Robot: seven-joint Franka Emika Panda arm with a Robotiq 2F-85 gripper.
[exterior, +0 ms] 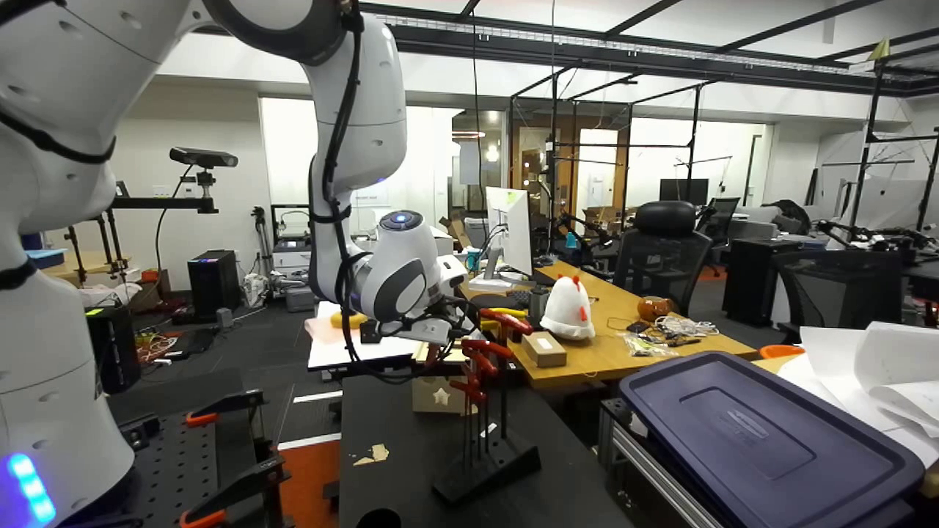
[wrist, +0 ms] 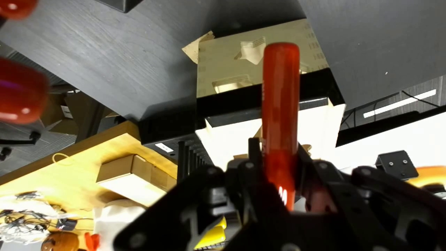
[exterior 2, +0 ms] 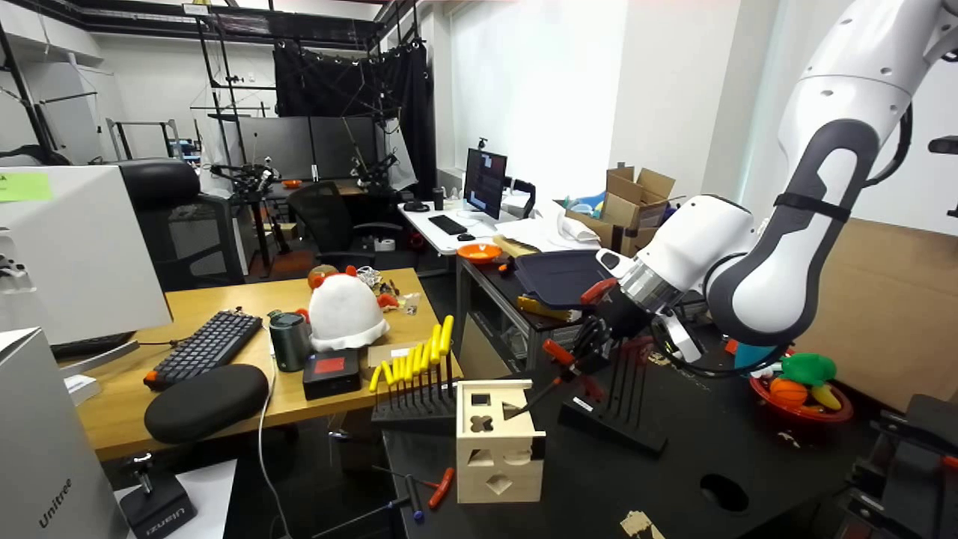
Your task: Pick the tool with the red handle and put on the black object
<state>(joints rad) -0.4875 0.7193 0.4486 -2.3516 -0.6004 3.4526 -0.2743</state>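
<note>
Because the red-handled hex key (wrist: 280,104) seems tilted, its tip aimed away from the black hex-key stand (exterior 2: 615,430) and toward the wooden shape-sorter box, likely its goal, it could fail to seat; the fingers (wrist: 255,153), closed around its handle above and beside that stand, might knock the red-handled keys (exterior: 490,349) there, twisting it.

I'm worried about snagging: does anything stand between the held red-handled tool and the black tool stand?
Other red-handled tools rise from the black tool stand, beside the gripper; they may hinder any approach to it.
</note>
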